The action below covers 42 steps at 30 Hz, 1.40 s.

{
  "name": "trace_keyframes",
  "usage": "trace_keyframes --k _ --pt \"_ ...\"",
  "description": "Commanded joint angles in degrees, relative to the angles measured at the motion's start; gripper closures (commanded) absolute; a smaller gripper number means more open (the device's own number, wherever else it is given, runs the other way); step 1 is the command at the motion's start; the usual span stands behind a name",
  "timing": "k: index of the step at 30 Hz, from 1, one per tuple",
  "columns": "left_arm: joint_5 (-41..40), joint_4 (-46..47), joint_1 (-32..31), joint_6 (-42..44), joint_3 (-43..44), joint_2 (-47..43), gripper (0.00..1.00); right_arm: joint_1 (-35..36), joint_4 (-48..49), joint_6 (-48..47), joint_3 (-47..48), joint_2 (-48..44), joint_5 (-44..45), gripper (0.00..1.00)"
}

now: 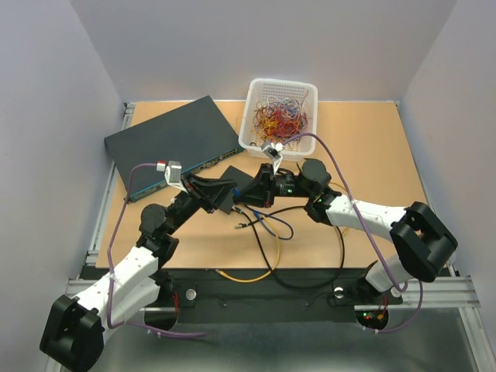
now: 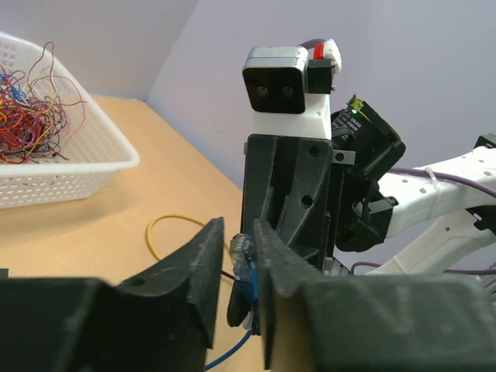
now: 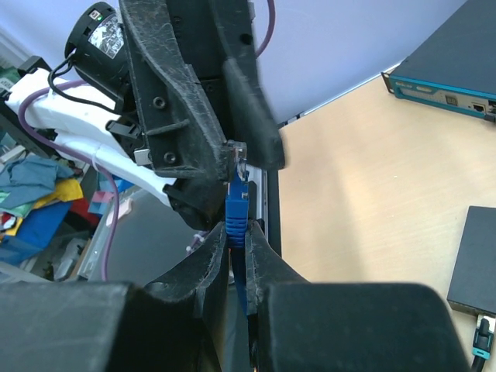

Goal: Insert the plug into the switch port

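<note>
The plug is clear-tipped with a blue boot on a blue cable, and it is held in the air over the middle of the table. My right gripper is shut on the boot. My left gripper faces it, its fingers closely flanking the plug's clear tip. One pad touches the tip and a thin gap shows at the other. The small black switch lies flat just behind both grippers and also shows in the right wrist view. A cable is plugged into a port on its edge.
A large dark blue-grey box lies at the back left. A white basket of tangled wires stands at the back centre. Yellow, black and blue cables loop over the near table.
</note>
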Motion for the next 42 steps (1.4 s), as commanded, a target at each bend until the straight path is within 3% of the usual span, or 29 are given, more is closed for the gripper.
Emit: trace_keyframes --k 1,6,7,8,10,11,16,19,31,42 --pt "1.4 4.9 0.2 -0.1 -0.6 -0.7 0.74 0.2 5.7 0.9 2.2 0.0 -1.0 0.99" --pt "1.6 4.9 0.2 -0.2 -0.8 -0.9 0.98 0.1 5.9 0.7 2.0 -0.4 0.9 0.98" --pt "1.6 4.8 0.3 -0.4 -0.8 -1.1 1.0 0.1 5.2 0.4 1.5 -1.1 3.9 0.9" --pt "1.4 4.4 0.2 -0.4 -0.9 -1.4 1.0 0.0 4.5 -0.3 1.1 -1.8 5.5 0.61" --pt "0.5 3.3 0.2 -0.3 -0.6 -2.2 1.0 0.0 0.0 -3.2 0.8 -4.5 11.2 0.36" --pt "0.1 1.1 0.3 -0.1 -0.2 -2.4 1.0 0.0 -2.3 -4.7 1.0 -5.4 13.2 0.34" --pt "-4.9 -8.9 0.2 0.2 2.5 -3.6 1.0 0.5 -22.1 -16.9 3.7 -11.9 31.7 0.34" --pt "-8.6 -14.3 0.2 -0.7 4.4 -2.6 1.0 1.2 -27.6 -21.1 4.2 -13.4 37.1 0.37" --pt "-13.1 -17.3 0.2 -4.1 6.0 2.2 1.0 11.1 -32.0 -27.7 7.7 -9.8 44.5 0.41" --pt "-13.7 -17.7 0.1 -4.4 6.7 3.7 1.0 12.7 -30.6 -27.4 10.2 -3.8 46.8 0.45"
